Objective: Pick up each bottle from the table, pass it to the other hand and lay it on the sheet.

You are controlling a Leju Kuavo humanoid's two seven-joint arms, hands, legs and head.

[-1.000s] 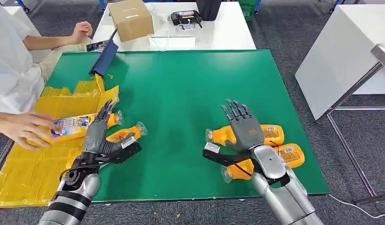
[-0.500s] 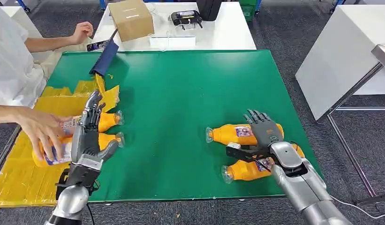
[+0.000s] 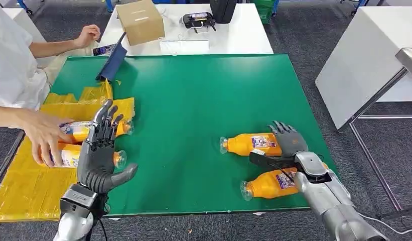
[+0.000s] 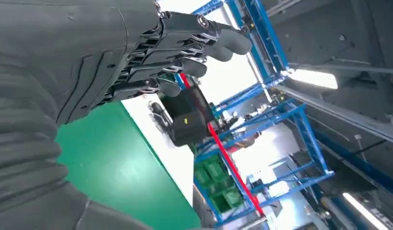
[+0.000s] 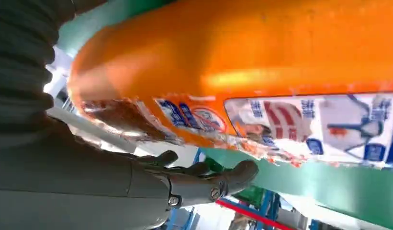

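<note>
right hand [image 3: 289, 140] sits empty, fingers apart, at the far bottle [image 3: 250, 144] on the mat [image 3: 193, 100], sheet [image 3: 23, 186] well apart. wrap it mid-body before lifting. left hand [image 3: 100, 155] empty, fingers spread.

Orange bottles [image 3: 254, 144] with blue-and-white labels lie on a green table [image 3: 193, 95], a crinkled yellow sheet [image 3: 28, 181] covers its lower left, and both dark grey hands [image 3: 101, 150] sit on silver arms [image 3: 334, 211].
</note>
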